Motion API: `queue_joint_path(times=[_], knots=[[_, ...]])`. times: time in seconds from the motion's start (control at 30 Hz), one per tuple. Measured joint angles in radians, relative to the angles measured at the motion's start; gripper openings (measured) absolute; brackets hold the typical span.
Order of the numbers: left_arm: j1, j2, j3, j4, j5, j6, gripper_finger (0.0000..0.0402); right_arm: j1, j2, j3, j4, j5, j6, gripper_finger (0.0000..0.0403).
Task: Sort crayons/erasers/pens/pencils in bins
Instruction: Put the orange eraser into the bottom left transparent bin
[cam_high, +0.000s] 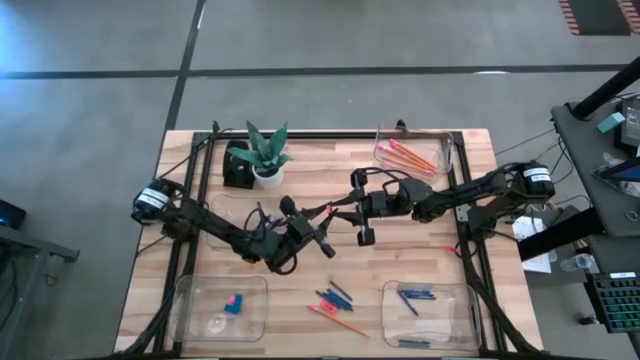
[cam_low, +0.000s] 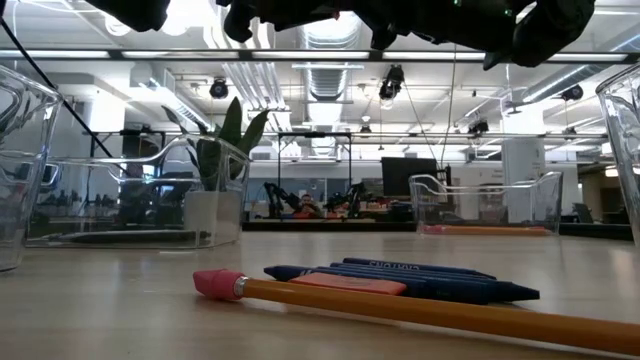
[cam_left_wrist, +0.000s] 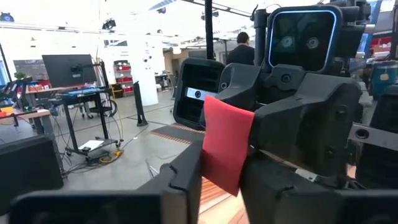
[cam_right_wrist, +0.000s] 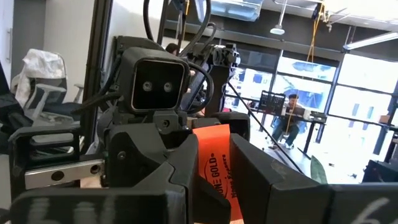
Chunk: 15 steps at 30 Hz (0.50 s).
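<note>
A flat red-orange eraser (cam_left_wrist: 227, 140) with black print (cam_right_wrist: 219, 183) is held in the air over the middle of the table, between my two grippers, which face each other. My left gripper (cam_high: 322, 228) reaches in from the left and my right gripper (cam_high: 352, 208) from the right, each shut on the eraser. On the table near the front edge lie a pencil (cam_low: 420, 310), blue crayons (cam_low: 430, 282) and another eraser (cam_low: 350, 284). Several clear bins stand around: one with pencils (cam_high: 413, 150), one with erasers (cam_high: 220, 308), one with blue sticks (cam_high: 430, 312). My left gripper pinches one end of the eraser (cam_left_wrist: 219, 177) by its narrow side edges between the two fingers, coming about level from the table's left. The eraser is lifted clear. My right gripper pinches the eraser's other end (cam_right_wrist: 214, 193) by its narrow side edges, about level from the table's right. The eraser stands on edge between its fingers, clear of the table.
A potted plant (cam_high: 265, 155) and a black box stand at the far left. Another clear bin (cam_high: 232, 212) lies under my left arm. Loose blue sticks and pencils (cam_high: 335, 300) lie between the two near bins. People are in the room beyond the table.
</note>
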Motion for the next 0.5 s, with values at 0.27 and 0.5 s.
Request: queue_joint_path(times=[0.27,0.5], knots=[[0.0,0.001,-0.004,-0.021,0.001,0.0,0.0014,0.0,-0.003,0.0,-0.035,0.002,0.003,0.0073],[0.001,0.001,-0.004,-0.043,-0.001,-0.003,0.0012,0.001,-0.032,-0.001,-0.122,0.056,0.027,0.0103]])
